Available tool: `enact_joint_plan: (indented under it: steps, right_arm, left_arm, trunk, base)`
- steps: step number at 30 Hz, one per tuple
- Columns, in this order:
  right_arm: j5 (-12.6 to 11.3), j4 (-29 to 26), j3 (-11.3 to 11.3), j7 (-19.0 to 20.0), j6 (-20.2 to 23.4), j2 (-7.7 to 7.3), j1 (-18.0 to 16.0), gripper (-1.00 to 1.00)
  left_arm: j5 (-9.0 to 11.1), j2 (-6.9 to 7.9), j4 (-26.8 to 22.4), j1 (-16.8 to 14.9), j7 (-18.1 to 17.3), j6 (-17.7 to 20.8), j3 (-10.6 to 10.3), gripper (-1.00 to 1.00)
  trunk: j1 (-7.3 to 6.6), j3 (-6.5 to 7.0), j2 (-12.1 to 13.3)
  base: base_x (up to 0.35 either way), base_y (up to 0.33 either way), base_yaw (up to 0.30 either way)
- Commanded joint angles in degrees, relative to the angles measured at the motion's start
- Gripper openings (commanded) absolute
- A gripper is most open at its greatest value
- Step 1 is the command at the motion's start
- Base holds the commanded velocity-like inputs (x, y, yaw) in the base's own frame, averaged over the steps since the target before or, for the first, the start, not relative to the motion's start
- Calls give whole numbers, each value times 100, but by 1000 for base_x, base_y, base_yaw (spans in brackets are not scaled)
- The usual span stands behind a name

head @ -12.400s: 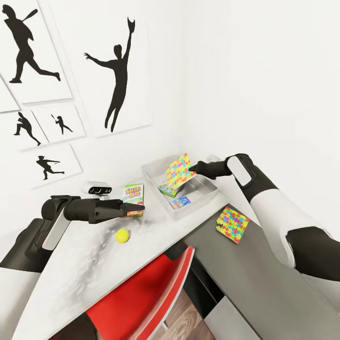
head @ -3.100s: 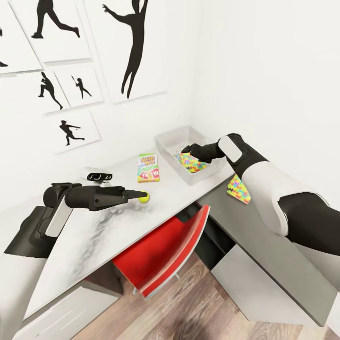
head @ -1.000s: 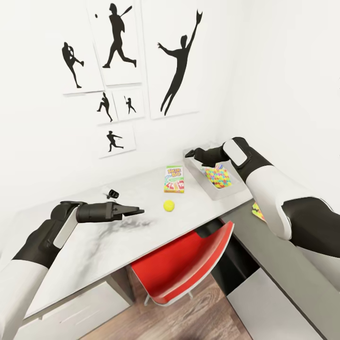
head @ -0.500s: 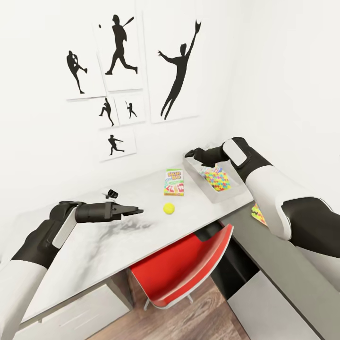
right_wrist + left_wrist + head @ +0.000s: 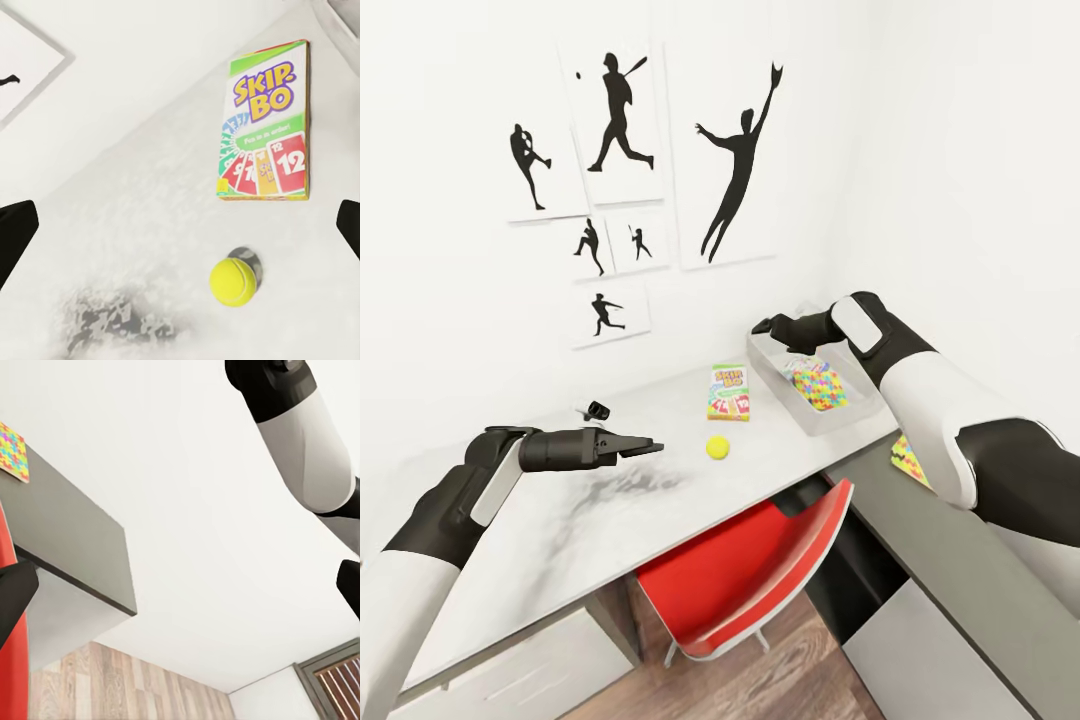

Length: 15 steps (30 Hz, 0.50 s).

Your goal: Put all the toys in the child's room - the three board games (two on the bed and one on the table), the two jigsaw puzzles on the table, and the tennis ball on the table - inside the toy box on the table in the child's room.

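Lying apart mid-table [image 5: 560, 540]: tennis ball [image 5: 717, 447], board game [image 5: 728, 391].

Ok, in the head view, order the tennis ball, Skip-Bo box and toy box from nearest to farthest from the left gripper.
From the left gripper:
1. Tennis ball, just beyond the fingertips on the pale table top.
2. Skip-Bo box, lying flat farther back, toward the wall.
3. Toy box, farthest, under the right gripper.

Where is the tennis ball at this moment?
In the head view the tennis ball lies on the pale table, just in front of the Skip-Bo box, ahead of the left gripper.
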Motion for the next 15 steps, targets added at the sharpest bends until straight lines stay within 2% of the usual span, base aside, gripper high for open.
enact_joint_plan:
  steps: [1,15]
  right_arm:
    - [1,-1,31,7,8,-2,18,100]
    - [4,-1,36,0,-40,18,205,100]
  left_arm:
    - [21,6,1,-6,-8,54,-13,100]
    - [21,6,1,-6,2,53,-13,100]
  trunk:
    - [4,-2,-11]
    - [4,132,-11]
  base:
    - [0,0,0]
    - [0,0,1]
